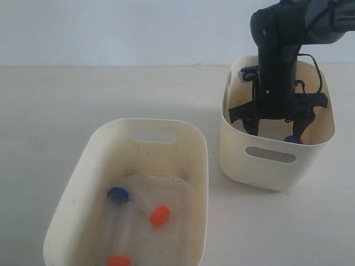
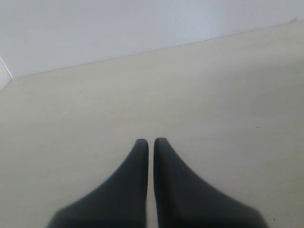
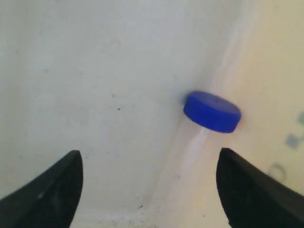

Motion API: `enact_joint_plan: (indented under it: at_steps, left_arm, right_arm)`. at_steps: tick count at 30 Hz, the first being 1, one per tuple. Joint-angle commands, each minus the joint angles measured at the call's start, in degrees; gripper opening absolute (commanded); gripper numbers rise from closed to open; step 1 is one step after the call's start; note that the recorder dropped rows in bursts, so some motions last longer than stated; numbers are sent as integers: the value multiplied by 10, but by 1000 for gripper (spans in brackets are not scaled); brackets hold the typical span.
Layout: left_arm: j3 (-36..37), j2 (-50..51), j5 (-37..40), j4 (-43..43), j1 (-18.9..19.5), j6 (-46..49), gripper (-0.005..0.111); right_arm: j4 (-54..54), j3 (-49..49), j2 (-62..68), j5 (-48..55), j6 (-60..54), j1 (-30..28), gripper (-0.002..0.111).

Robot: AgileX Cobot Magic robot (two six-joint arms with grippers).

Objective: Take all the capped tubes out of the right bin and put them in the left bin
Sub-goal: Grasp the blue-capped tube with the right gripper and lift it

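The right bin is a tall cream tub at the right, and my right gripper reaches down inside it, open. A blue-capped tube leans in a corner of that tub, beyond the spread fingertips and apart from them; its cap peeks above the front wall. The left bin lies at the lower left, holding three capped tubes: a blue cap and two orange caps. My left gripper is shut on nothing above bare table, out of the exterior view.
The right bin's inner wall rises beside the blue cap, carrying faint grey marks. The black arm comes down from the top right. A pale wall bounds the table at the back.
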Motion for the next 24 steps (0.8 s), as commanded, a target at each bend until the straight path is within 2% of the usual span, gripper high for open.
enact_joint_plan:
  at_steps: [1, 12, 14, 19, 24]
  left_arm:
    - [-2, 0, -2, -2, -1, -5, 4]
    - [-2, 0, -2, -2, -1, -5, 4]
    - [-2, 0, -2, -2, -1, -5, 4]
    - [-2, 0, -2, -2, -1, -5, 4]
    - [-2, 0, -2, -2, -1, -5, 4]
  right_arm:
    - [-7, 39, -6, 4, 9, -4, 73]
    - [-26, 75, 25, 4, 50, -4, 71]
    - [-26, 75, 34, 4, 50, -4, 59]
    - [-17, 75, 35, 4, 40, -4, 0]
    - [11, 75, 35, 4, -17, -4, 1]
